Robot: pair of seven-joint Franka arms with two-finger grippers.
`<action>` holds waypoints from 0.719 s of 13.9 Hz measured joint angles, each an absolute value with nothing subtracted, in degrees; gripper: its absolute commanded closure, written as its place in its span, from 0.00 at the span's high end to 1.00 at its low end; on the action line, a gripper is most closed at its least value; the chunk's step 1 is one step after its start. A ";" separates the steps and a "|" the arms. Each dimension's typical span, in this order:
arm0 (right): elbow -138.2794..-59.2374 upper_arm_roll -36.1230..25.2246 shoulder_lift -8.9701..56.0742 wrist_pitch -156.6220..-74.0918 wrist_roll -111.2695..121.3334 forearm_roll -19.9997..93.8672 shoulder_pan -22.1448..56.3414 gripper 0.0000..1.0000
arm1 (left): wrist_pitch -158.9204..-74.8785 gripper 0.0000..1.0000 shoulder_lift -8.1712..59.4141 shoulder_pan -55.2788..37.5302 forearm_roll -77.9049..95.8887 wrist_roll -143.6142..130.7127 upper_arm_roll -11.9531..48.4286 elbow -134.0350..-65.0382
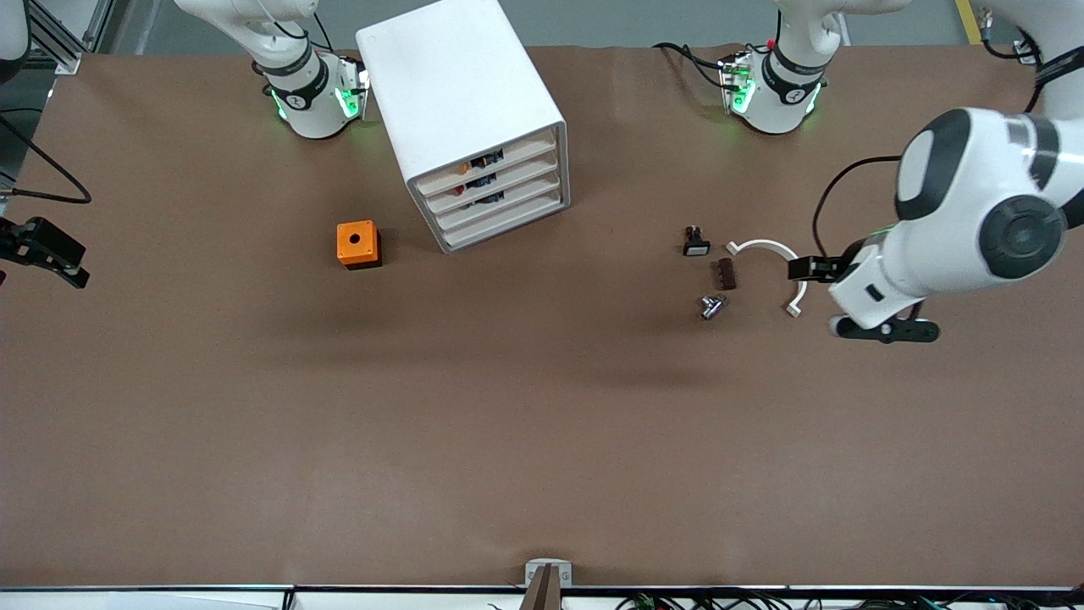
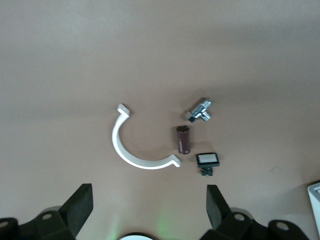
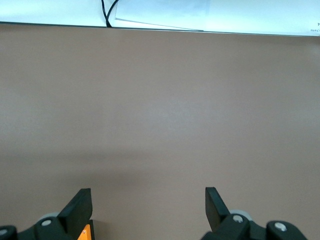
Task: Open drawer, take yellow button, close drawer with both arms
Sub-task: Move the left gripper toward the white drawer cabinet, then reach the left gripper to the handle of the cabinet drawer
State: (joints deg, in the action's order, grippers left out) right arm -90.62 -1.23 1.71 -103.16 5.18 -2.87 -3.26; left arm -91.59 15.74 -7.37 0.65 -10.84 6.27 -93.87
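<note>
The white cabinet stands between the two arm bases. Its four drawers face the front camera and the left arm's end. The top drawer is shut. A small orange speck shows at its front; I cannot tell if it is the button. My left gripper is open and empty, up over the table beside a white arc; its hand shows in the front view. My right gripper is open and empty, over bare table at the right arm's end.
An orange cube with a hole sits beside the cabinet; its corner shows by a right finger. A black-and-white switch, brown piece, metal fitting and white arc lie toward the left arm's end.
</note>
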 measured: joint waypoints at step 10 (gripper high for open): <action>-90.61 -1.23 1.72 -103.16 5.18 -2.87 -3.26 1.00 | -84.57 1.00 26.41 -16.91 21.11 -52.99 6.59 -82.72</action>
State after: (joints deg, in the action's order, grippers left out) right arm -90.61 -1.23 1.72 -103.16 5.18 -2.87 -3.26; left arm -84.57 26.41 -16.91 21.11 -52.99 6.59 -82.72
